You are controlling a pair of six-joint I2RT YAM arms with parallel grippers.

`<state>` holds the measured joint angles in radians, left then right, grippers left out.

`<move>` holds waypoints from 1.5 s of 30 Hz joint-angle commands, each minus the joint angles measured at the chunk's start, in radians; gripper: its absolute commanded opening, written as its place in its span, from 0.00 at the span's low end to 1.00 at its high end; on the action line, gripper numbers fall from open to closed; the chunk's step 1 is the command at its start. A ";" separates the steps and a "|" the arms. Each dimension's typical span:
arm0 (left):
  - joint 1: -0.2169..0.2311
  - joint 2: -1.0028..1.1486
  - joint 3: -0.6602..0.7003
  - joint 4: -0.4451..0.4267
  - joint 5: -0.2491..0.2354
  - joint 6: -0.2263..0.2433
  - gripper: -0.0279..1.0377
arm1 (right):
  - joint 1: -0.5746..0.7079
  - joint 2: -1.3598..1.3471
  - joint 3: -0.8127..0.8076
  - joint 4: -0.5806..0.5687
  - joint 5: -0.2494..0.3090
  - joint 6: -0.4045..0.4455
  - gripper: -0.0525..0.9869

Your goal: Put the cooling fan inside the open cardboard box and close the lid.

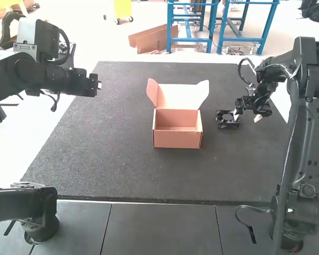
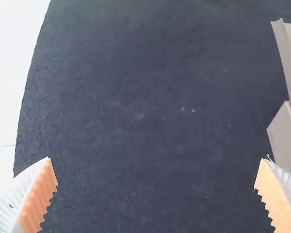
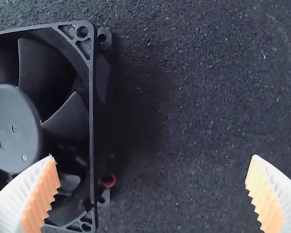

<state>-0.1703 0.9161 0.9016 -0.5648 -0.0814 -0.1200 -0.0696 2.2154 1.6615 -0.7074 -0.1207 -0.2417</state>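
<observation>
The black cooling fan (image 1: 227, 118) lies on the dark mat just right of the open cardboard box (image 1: 177, 128), whose lid flap (image 1: 178, 94) stands up at the back. My right gripper (image 1: 248, 111) hangs open low over the fan's right edge. In the right wrist view the fan (image 3: 43, 121) lies flat, with one orange-padded finger (image 3: 36, 196) over its frame and the other finger (image 3: 269, 194) over bare mat. My left gripper (image 1: 95, 85) is open, raised above the mat's left side, well left of the box; its view catches the box edge (image 2: 286, 111) beside one finger (image 2: 276, 196).
The dark mat (image 1: 111, 143) covers most of the table, with bare room in front of the box and to its left. A lighter table surface (image 1: 10, 138) borders the mat at the left. The arm bases stand at the near corners.
</observation>
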 commanded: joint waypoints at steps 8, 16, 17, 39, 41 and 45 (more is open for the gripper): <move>-0.009 0.000 0.023 0.005 0.003 0.005 0.93 | 0.002 0.001 0.026 0.032 0.000 -0.025 0.90; -0.009 0.000 0.014 0.003 0.003 0.005 0.93 | 0.004 0.001 0.041 0.051 -0.020 -0.031 0.90; -0.008 0.000 0.013 0.003 0.003 0.005 0.93 | 0.002 0.001 0.046 0.049 -0.025 -0.031 0.90; -0.005 -0.010 0.003 -0.006 0.003 0.005 0.93 | -0.002 0.020 -0.016 0.079 0.026 -0.033 0.90; -0.005 -0.010 0.002 -0.006 0.003 0.005 0.93 | -0.002 0.026 -0.020 0.079 0.038 -0.034 0.90; -0.003 -0.010 -0.001 -0.007 0.003 0.005 0.93 | -0.001 0.052 -0.017 0.056 0.066 -0.028 0.86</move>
<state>-0.1707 0.9161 0.9012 -0.5732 -0.0814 -0.1200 -0.0696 2.2234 1.6463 -0.6376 -0.0906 -0.2642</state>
